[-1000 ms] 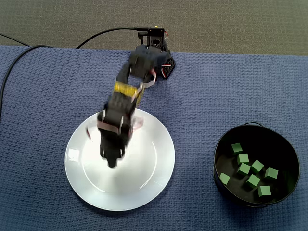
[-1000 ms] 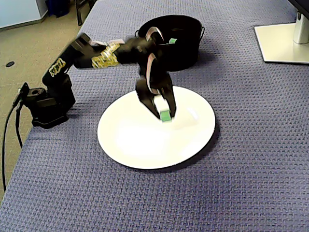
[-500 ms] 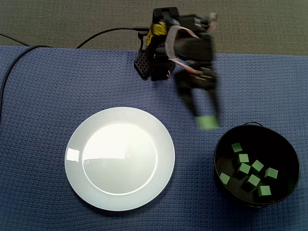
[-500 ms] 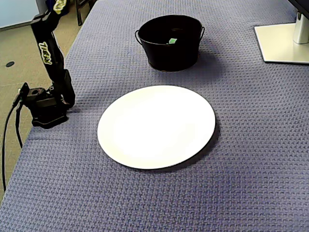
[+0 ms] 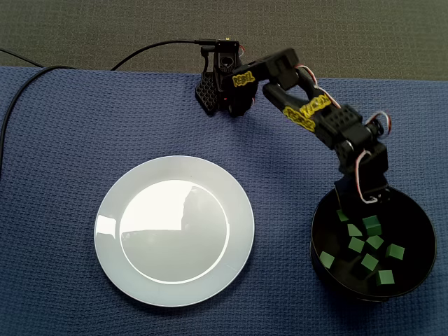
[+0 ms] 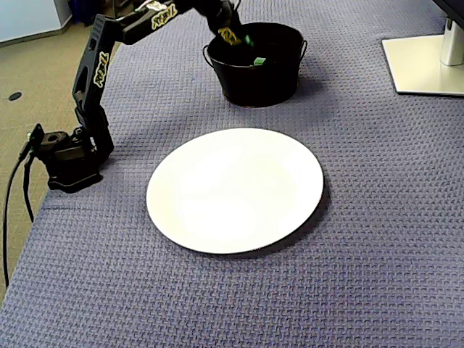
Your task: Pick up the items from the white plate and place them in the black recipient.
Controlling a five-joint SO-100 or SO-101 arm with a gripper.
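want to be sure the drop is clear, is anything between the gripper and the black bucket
Nothing visible does. The gripper hangs right over the open mouth of the black bucket, with only green cubes inside below it. The white plate lies bare, apart to the left in this fixed view.

The end effector is indistinct against black recipient.

Plate: low and flat, open from above and every side.
Cloth between plate and bucket: open.
Bucket: tall wall all round, mouth open only from above.
Arm: slants from base to bucket, crossing its rim.
Cubes: scattered on the bucket floor.
Monitor foot: beside the bucket, apart.
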